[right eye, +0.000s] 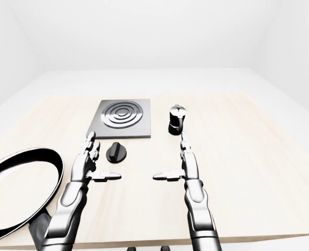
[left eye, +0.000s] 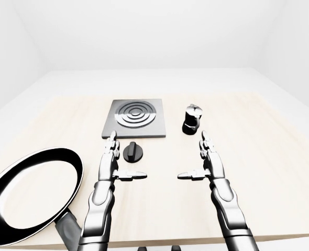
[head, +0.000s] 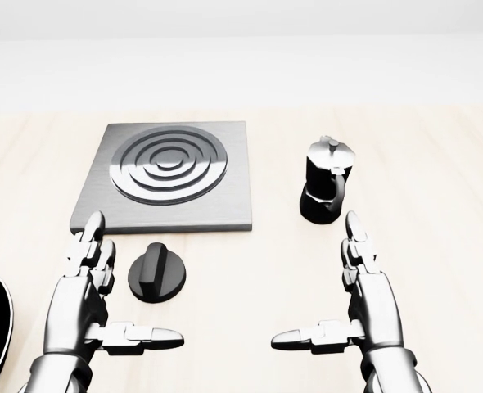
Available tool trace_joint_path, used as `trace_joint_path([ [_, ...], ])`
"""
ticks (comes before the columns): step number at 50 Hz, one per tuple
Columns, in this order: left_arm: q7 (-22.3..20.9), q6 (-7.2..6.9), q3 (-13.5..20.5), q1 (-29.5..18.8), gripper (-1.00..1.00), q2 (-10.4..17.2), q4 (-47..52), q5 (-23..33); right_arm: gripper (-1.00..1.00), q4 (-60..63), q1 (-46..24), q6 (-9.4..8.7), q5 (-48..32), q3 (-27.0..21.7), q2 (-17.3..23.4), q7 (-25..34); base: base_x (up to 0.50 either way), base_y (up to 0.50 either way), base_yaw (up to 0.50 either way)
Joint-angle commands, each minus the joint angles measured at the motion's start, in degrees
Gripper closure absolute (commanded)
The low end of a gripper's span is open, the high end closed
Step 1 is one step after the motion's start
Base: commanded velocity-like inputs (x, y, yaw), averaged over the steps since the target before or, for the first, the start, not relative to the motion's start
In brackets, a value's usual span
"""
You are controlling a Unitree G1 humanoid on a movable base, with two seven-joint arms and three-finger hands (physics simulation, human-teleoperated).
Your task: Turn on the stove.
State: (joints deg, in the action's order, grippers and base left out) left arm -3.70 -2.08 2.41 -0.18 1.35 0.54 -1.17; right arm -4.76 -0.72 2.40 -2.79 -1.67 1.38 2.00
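Just right of the left hand (head: 86,282), whose fingers are spread and empty, sits the stove knob (head: 157,276), its ridge pointing far-near; the right hand (head: 364,291), also spread, is well apart.

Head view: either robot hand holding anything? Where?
Nothing held. Left robot hand and right robot hand are both open above the table, the knob untouched.

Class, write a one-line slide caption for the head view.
Open left hand and right hand flank the stove knob below the burner plate.
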Motion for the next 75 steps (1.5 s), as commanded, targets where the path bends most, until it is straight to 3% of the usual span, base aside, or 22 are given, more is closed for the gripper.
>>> trace_joint_path([
  [1, 0.0, 0.02, 0.0, -0.1, -1.00, 0.0, -0.3, 0.0, -1.00, -0.1, 0.0, -0.28, -0.1, 0.0, 0.0, 0.0, 0.00, 0.00, 0.00],
  [6, 0.1, -0.67, -0.1, 0.2, -1.00, 0.0, 0.4, 0.1, -1.00, -0.6, -0.2, 0.12, -0.2, 0.0, 0.0, 0.0, 0.00, 0.00, 0.00],
  [14, 0.1, -0.58, 0.6, -1.1, -1.00, 0.4, -2.4, 0.1, -1.00, -1.0, -0.3, 0.19, -0.3, 0.1, 0.0, 0.0, 0.00, 0.00, 0.00],
  [18, 0.2, -1.90, 0.7, -1.7, -1.00, 0.7, -3.6, 0.7, -1.00, -1.1, -0.2, 0.18, -0.4, 0.1, 0.0, 0.1, 0.00, 0.00, 0.00],
  [25, 0.1, -1.51, 1.0, -3.5, -1.00, 1.2, -7.6, 1.1, -1.00, -1.3, -0.3, 0.20, -0.5, 0.1, 0.0, 0.2, 0.00, 0.00, 0.00],
  [26, 0.1, -2.03, 1.0, -3.6, -1.00, 1.2, -7.2, 1.2, -1.00, -1.3, -0.3, 0.13, -0.5, 0.1, 0.0, 0.2, 0.00, 0.00, 0.00],
  [27, 0.1, -1.54, 1.1, -3.9, -1.00, 1.3, -8.1, 1.2, -1.00, -1.5, -0.4, 0.27, -0.5, 0.1, 0.0, 0.2, 0.00, 0.00, 0.00],
  [35, 0.0, -1.53, 1.2, -4.8, -1.00, 1.5, -10.0, 1.5, -1.00, -1.2, -0.3, -0.05, -0.5, 0.2, 0.0, 0.2, 0.00, 0.00, 0.00],
  [36, 0.0, -0.91, 1.3, -5.2, -1.00, 1.6, -11.1, 1.6, -1.00, -1.2, -0.3, -0.01, -0.5, 0.2, 0.0, 0.2, 0.00, 0.00, 0.00],
  [39, 0.1, -1.52, 1.1, -5.1, -1.00, 1.6, -10.9, 1.8, -1.00, -1.7, -0.4, 0.29, -0.5, 0.2, 0.0, 0.2, 0.00, 0.00, 0.00],
  [44, 0.1, -1.08, 1.0, -5.4, -1.00, 1.7, -11.8, 2.5, -1.00, -1.2, -0.3, -0.14, -0.5, 0.2, 0.0, 0.3, 0.00, 0.00, 0.00],
  [50, -0.4, -1.52, 0.6, -5.2, -1.00, 1.6, -11.6, 3.1, -1.00, -1.4, -0.4, -0.16, -0.5, 0.2, 0.0, 0.3, 0.00, 0.00, 0.00],
  [52, -0.6, -0.81, 0.5, -5.2, -1.00, 1.7, -12.4, 3.6, -1.00, -1.5, -0.5, -0.09, -0.5, 0.2, 0.0, 0.3, 0.00, 0.00, 0.00],
  [58, -1.1, -0.99, 0.2, -5.1, -1.00, 1.6, -12.4, 4.2, -1.00, -1.8, -0.5, -0.09, -0.5, 0.2, 0.0, 0.2, 0.00, 0.00, 0.00],
  [61, -1.3, -0.22, 0.1, -5.2, -1.00, 1.6, -13.4, 4.6, -1.00, -1.4, -0.4, -0.42, -0.6, 0.3, 0.0, 0.3, 0.00, 0.00, 0.00],
  [65, -1.6, -0.52, -0.1, -5.0, -1.00, 1.6, -12.9, 5.0, -1.00, -1.4, -0.4, -0.39, -0.6, 0.2, 0.0, 0.3, 0.00, 0.00, 0.00],
  [70, -1.8, 0.08, -0.1, -5.2, -1.00, 1.5, -13.8, 5.4, -1.00, -1.7, -0.5, -0.31, -0.5, 0.2, 0.0, 0.3, 0.00, 0.00, 0.00],
  [71, -1.8, -0.01, -0.1, -5.1, -1.00, 1.5, -13.7, 5.4, -1.00, -2.0, -0.6, -0.14, -0.6, 0.2, 0.1, 0.3, 0.00, 0.00, 0.00],
  [72, -2.0, 0.02, -0.1, -5.3, -1.00, 1.5, -14.3, 5.4, -1.00, -4.5, -0.9, 2.04, -0.6, 0.1, 0.0, 0.2, 0.00, 0.00, 0.00],
  [73, -2.0, 0.15, -0.1, -5.4, -1.00, 1.6, -14.6, 5.4, -1.00, -6.5, -1.1, 2.60, -0.6, 0.1, 0.0, 0.1, 0.00, 0.00, 0.00],
  [74, -2.1, 0.37, 0.0, -5.6, -1.00, 1.6, -15.2, 5.4, -1.00, -3.2, -0.8, 0.74, -0.6, 0.2, 0.1, 0.2, 0.00, 0.00, 0.00],
  [75, -2.1, 0.38, 0.1, -5.7, -1.00, 1.6, -15.4, 5.3, -1.00, -2.5, -0.8, 0.01, -0.6, 0.2, 0.1, 0.2, 0.00, 0.00, 0.00],
])
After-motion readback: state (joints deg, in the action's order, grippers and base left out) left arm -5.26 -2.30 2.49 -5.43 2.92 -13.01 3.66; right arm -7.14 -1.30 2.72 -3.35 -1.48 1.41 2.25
